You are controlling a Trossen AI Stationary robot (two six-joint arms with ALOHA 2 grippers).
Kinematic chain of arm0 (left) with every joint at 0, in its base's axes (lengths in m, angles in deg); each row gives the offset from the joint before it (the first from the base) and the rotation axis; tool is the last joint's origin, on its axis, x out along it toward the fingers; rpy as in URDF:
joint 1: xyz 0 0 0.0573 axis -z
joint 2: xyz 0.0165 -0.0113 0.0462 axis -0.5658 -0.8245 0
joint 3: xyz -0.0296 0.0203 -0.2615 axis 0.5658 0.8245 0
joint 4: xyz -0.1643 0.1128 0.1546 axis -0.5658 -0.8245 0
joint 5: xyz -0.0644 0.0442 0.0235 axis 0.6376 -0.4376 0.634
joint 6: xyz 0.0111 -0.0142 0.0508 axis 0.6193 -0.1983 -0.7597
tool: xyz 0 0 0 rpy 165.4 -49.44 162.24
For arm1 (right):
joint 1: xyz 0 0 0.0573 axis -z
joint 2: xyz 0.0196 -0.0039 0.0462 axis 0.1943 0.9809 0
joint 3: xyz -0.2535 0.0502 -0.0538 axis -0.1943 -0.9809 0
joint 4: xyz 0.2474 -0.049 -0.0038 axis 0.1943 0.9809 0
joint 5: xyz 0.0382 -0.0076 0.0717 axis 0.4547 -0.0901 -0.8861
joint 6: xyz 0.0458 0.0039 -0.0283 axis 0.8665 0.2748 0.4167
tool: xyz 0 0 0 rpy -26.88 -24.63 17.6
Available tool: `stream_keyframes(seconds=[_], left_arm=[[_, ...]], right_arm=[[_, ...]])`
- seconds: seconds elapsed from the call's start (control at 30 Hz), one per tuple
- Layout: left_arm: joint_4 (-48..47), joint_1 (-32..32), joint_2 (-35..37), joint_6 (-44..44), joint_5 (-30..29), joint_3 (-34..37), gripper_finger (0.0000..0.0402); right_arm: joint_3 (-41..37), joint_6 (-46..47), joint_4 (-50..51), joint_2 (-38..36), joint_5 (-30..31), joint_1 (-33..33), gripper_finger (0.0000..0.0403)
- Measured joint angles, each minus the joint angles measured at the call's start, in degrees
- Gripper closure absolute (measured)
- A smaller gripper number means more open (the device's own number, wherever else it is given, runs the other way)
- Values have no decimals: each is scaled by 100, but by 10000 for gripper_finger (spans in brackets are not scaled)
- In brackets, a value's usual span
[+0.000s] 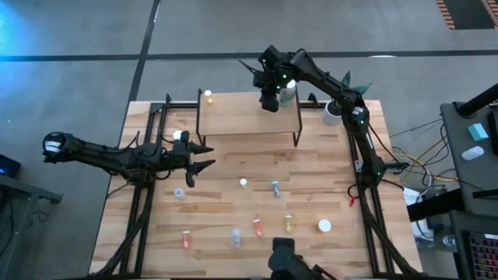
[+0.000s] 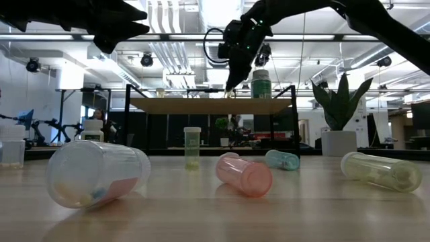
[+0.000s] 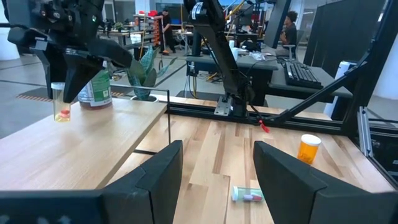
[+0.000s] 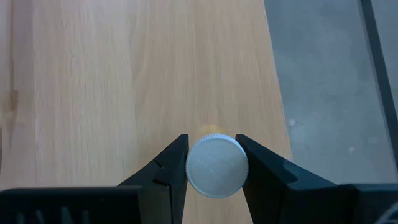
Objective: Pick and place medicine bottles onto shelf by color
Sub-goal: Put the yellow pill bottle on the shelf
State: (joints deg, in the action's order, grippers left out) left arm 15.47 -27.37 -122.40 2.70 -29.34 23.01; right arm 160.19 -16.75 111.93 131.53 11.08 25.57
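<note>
High view, right hand: the right hand (image 1: 269, 99) sits upper centre of the frame, over the low light-wood shelf on black metal legs (image 1: 233, 117), beside a larger green-tinted bottle with a white cap (image 1: 288, 95).
High view, left hand: the left hand (image 1: 201, 158) waits left of centre, over the plank surface (image 1: 156, 233), carrying nothing.
High view, progress: a small yellow bottle (image 1: 208, 96) stands at the shelf's upper left corner. Many small bottles lie scattered across the lower half of the surface, so most sorting looks left to do.
Low view, shelf: the shelf board spans mid-frame; the right hand comes down to its top just beside the larger bottle.
Low view, foreground: a clear bottle lying on its side with a pink label (image 2: 94, 172) at lower left, a pink vial (image 2: 243, 175) at centre, a yellowish vial (image 2: 379, 170) at right, all toppled.
Left wrist view: the left hand's fingers stand apart and empty; an orange bottle (image 3: 308, 149) stands at right.
Right wrist view: the right hand is clamped on a clear white-capped vial (image 4: 216, 165), held upright over the shelf board near its edge.
In the way: a white pot with a green plant (image 1: 334, 110) stands just right of the shelf; the larger bottle crowds the placing spot.
</note>
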Motion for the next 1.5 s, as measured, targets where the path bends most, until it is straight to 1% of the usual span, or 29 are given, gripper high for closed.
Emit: stream_keyframes(seconds=[0.27,0.53,0.97,1.13,1.4,1.5], left_arm=[[17,0,0,119,0,0,221],[19,0,0,117,2,0,221],[23,1,0,115,2,0,221],[21,2,0,115,2,0,221],[21,1,0,115,2,0,221],[21,2,0,115,2,0,221]], right_arm=[[-336,17,-270,2,146,-2,287],[-367,71,-325,4,168,-2,281],[-367,149,-466,4,166,-2,199],[-290,215,-416,4,164,-2,178],[108,264,-279,-8,161,-2,147],[119,281,-263,-93,157,-2,138]])
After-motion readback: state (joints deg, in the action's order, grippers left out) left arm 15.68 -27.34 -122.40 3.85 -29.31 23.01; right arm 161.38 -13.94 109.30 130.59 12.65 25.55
